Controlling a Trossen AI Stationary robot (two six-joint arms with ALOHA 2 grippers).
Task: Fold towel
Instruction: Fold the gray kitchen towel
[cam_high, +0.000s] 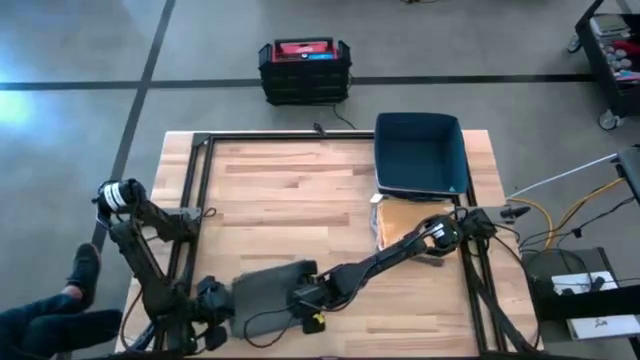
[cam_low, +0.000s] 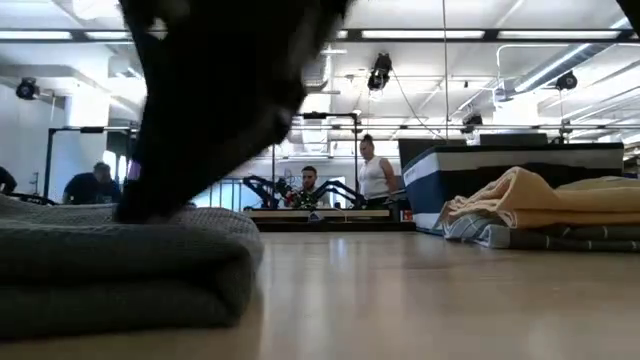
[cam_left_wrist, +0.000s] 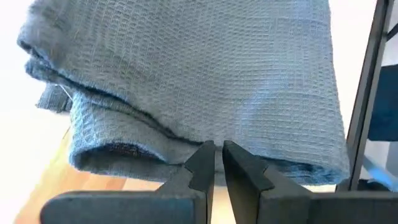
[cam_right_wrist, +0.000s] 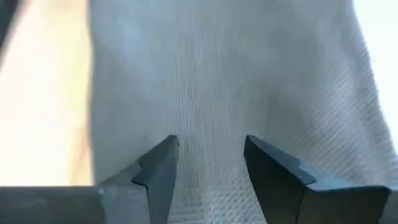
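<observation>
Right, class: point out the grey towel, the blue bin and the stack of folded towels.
grey towel (cam_high: 268, 290), high view, middle of its folded top.
blue bin (cam_high: 421, 186), high view, near rim.
stack of folded towels (cam_high: 405, 218), high view, tan top towel.

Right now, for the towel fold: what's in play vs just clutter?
In play:
- grey towel, folded at the table's near edge
- left gripper, fingers nearly together at the towel's edge
- right gripper, open over the towel

Lying about:
- blue bin at the far right
- pile of folded cloths in front of it
- black crate on the floor
</observation>
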